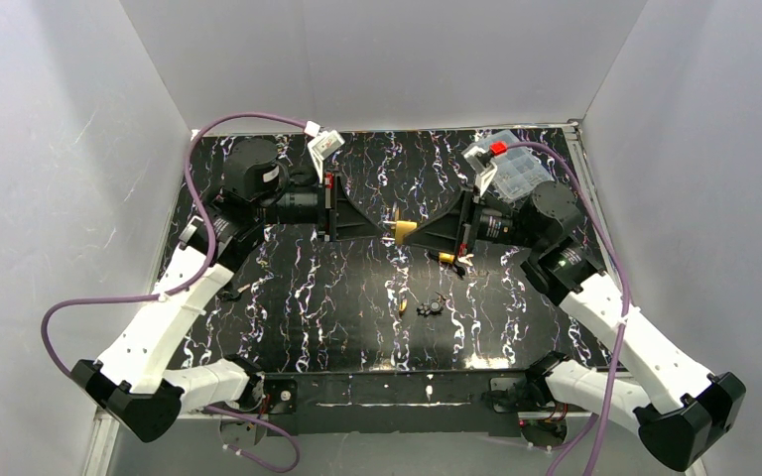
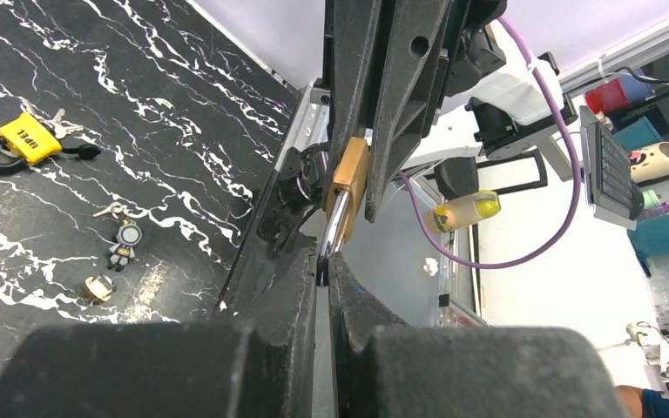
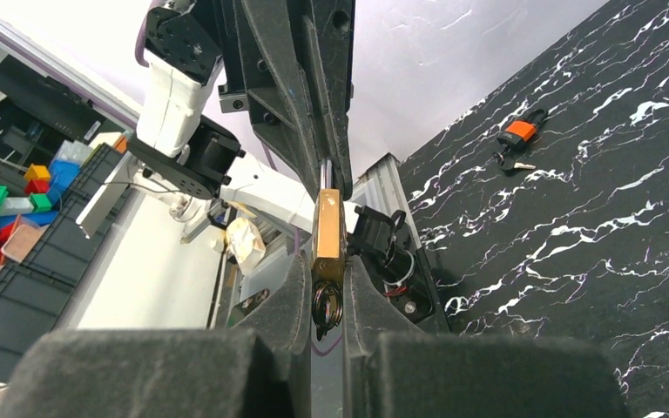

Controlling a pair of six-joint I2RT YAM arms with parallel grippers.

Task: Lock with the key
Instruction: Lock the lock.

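The lock (image 1: 404, 230), brass-bodied with a silver shackle, hangs in mid-air between both grippers above the table's middle. My right gripper (image 3: 327, 268) is shut on the lock's brass body (image 3: 327, 228). A dark key ring (image 3: 325, 306) dangles from the body's near end, between the right fingers; the key itself is hidden. My left gripper (image 2: 327, 261) is shut on the silver shackle (image 2: 337, 222), with the brass body (image 2: 349, 177) just beyond it. In the top view the left gripper (image 1: 387, 226) and right gripper (image 1: 420, 234) face each other tip to tip.
A yellow padlock with keys (image 2: 26, 139) lies on the black marbled table (image 1: 337, 297) below the right gripper. A small keychain figure (image 2: 125, 242) and a brass piece (image 2: 97, 287) lie nearer the front. An orange padlock (image 3: 519, 132) and a clear compartment box (image 1: 516, 171) also sit here.
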